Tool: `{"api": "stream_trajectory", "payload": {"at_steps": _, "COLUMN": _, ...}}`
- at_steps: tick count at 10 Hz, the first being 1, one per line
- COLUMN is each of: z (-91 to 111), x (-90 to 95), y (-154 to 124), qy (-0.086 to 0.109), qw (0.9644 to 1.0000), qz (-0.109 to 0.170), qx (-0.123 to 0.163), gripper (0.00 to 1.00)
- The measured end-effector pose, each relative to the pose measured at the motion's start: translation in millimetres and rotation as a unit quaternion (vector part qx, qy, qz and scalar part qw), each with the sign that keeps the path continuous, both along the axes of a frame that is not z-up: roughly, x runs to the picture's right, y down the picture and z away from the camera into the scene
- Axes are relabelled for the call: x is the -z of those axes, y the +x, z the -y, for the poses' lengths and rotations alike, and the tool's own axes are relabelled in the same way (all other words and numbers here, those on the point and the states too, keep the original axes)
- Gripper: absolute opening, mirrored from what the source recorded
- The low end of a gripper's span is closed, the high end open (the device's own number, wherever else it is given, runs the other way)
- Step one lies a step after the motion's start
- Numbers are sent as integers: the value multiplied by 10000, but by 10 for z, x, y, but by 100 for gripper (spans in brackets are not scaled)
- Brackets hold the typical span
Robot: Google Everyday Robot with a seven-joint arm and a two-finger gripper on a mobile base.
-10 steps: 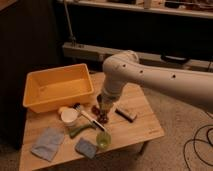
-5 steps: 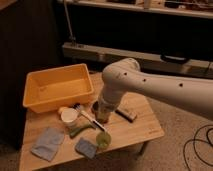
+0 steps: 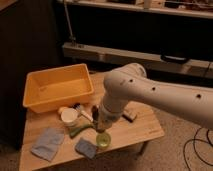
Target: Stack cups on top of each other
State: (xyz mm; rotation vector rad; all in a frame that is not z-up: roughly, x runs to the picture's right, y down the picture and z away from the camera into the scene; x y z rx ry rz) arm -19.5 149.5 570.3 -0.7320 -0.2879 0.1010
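The pale green cup (image 3: 103, 139) stands upright near the front edge of the wooden table (image 3: 145, 131). My gripper (image 3: 102, 127) hangs from the big white arm (image 3: 150, 95), directly above the green cup and well clear of it. Something dark sits at the gripper's tip, and I cannot tell whether it is the dark grey-brown cup. No dark cup shows elsewhere on the table.
A yellow bin (image 3: 59, 88) stands at the table's back left. A white bowl (image 3: 69, 116), a utensil (image 3: 85, 114) and a green item (image 3: 76, 132) lie left of the gripper. Two blue-grey cloths (image 3: 48, 143) (image 3: 86, 148) lie at the front left. A dark small object (image 3: 130, 115) lies to the right.
The arm has swung toward the table's front edge and risen slightly. The gripper went from the table's middle to high above the green cup.
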Motion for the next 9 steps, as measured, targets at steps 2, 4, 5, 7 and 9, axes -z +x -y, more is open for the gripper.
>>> {"api": "stream_trajectory", "payload": {"at_steps": 2, "z": -262, "x": 29, "y": 21, "qy": -137, "qw": 9998, "qz": -16, "qx": 122, "gripper": 0}}
{"api": "stream_trajectory", "payload": {"at_steps": 4, "z": -430, "x": -47, "y": 76, "qy": -275, "qw": 9995, "qz": -53, "qx": 158, "gripper": 0}}
{"api": "stream_trajectory", "payload": {"at_steps": 5, "z": -469, "x": -92, "y": 84, "qy": -310, "qw": 9994, "qz": -56, "qx": 165, "gripper": 0}}
{"api": "stream_trajectory", "payload": {"at_steps": 7, "z": -541, "x": -201, "y": 85, "qy": -384, "qw": 9991, "qz": -61, "qx": 150, "gripper": 0}}
{"api": "stream_trajectory", "payload": {"at_steps": 9, "z": -590, "x": -283, "y": 74, "qy": -441, "qw": 9989, "qz": -76, "qx": 143, "gripper": 0}}
